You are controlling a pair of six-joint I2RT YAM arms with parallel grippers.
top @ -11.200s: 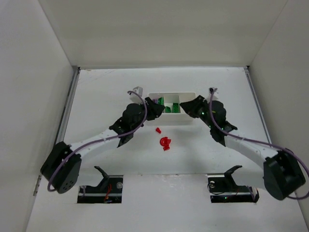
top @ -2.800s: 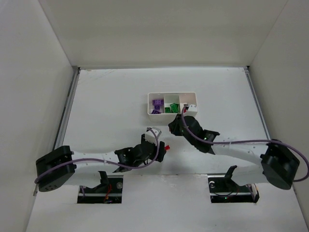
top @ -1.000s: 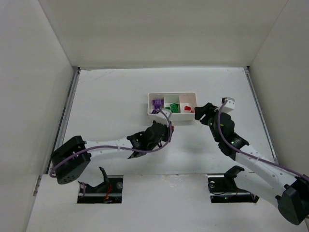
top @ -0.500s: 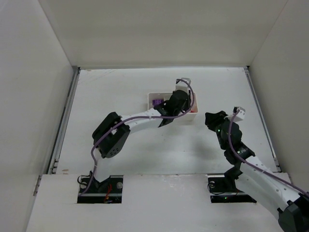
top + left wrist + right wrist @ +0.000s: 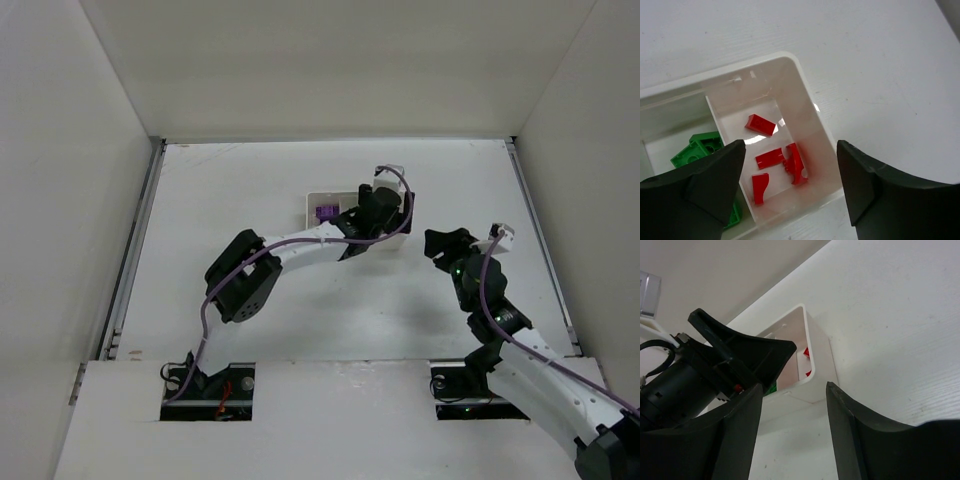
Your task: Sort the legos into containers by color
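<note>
Left pincer (image 5: 790, 147) shifted rightward, open, empty.

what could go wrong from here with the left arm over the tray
The left end effector hangs open over the tray, above the red bricks; withdrawing sideways might clip a wall and shift the tray or spill them. The right end effector sits open close to the tray, so the arms might collide.

Legos (image 5: 760, 125) in right-end compartment (image 5: 762, 106) of tray (image 5: 805, 97); left end effector (image 5: 790, 150) above.
</note>
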